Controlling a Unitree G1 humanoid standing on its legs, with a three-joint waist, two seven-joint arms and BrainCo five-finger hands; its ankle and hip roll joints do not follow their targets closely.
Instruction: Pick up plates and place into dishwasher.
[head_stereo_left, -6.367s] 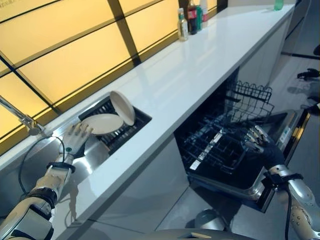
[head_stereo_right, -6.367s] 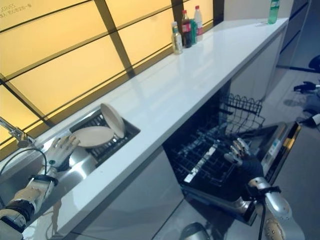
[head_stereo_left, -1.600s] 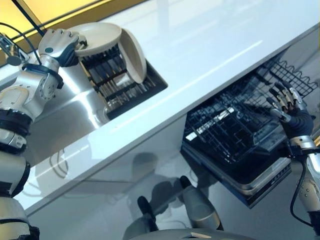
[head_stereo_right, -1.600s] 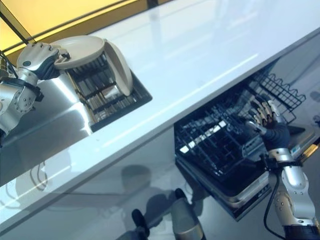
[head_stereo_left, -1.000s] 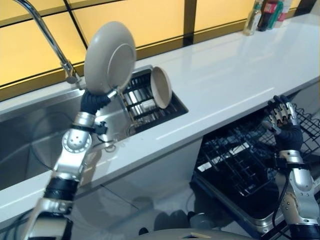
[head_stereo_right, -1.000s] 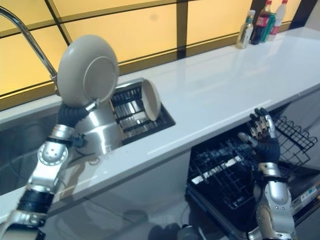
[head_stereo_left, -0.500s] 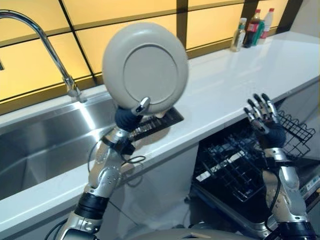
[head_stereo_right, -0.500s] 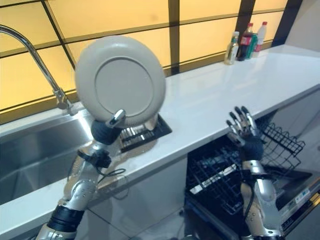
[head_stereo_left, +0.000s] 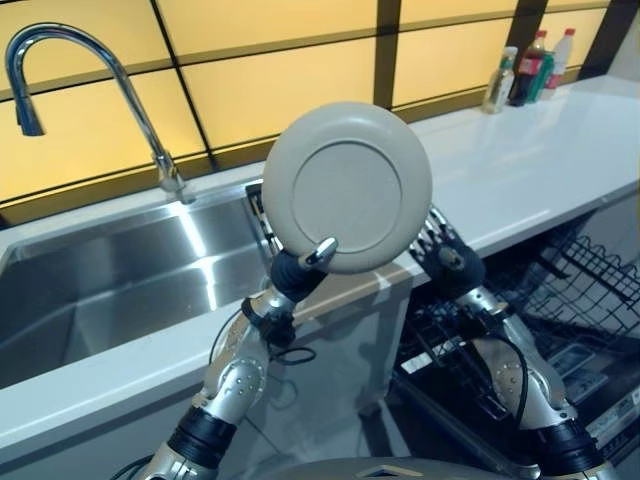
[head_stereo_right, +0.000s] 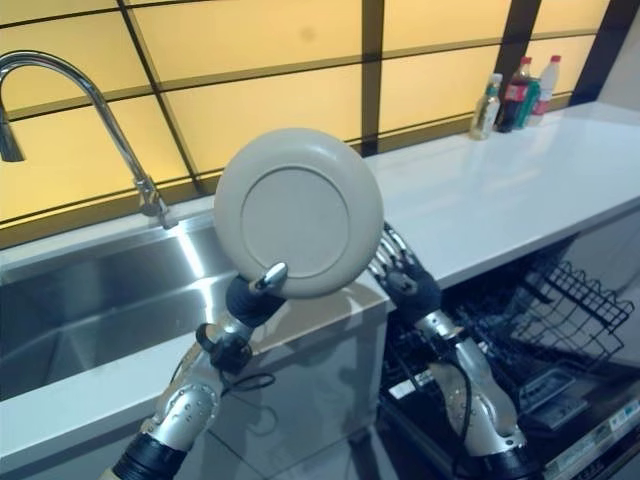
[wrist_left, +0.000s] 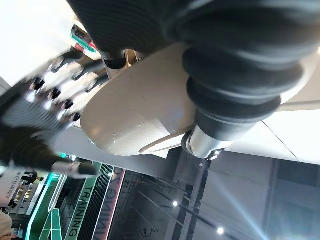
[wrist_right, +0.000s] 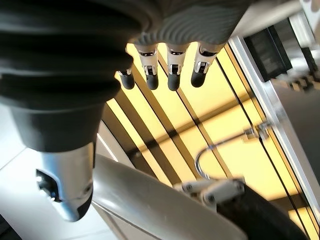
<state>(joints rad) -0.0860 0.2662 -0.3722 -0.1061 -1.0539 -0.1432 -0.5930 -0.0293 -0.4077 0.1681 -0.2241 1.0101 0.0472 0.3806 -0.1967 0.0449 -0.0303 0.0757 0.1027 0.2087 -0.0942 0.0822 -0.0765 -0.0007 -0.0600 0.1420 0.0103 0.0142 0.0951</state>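
Note:
My left hand (head_stereo_left: 293, 275) holds a round beige plate (head_stereo_left: 348, 187) upright by its lower edge, raised in front of the counter, with the thumb hooked over the rim. The plate's underside (wrist_left: 142, 112) shows past that hand's dark cover in the left wrist view. My right hand (head_stereo_left: 447, 262) is lifted close behind the plate's lower right edge, its fingers (wrist_right: 171, 70) straight and spread; I cannot tell whether they touch the plate. The open dishwasher's black wire rack (head_stereo_left: 565, 290) lies below at the right.
A steel sink (head_stereo_left: 120, 280) with a tall curved faucet (head_stereo_left: 95, 60) lies at the left. The white counter (head_stereo_left: 520, 150) runs to the right, with bottles (head_stereo_left: 527, 68) at its far end. The dishwasher door (head_stereo_right: 590, 420) hangs open at the lower right.
The view has shifted. My left hand has carried the plate higher and to the right. My right hand has come across from above the rack to just behind the plate.

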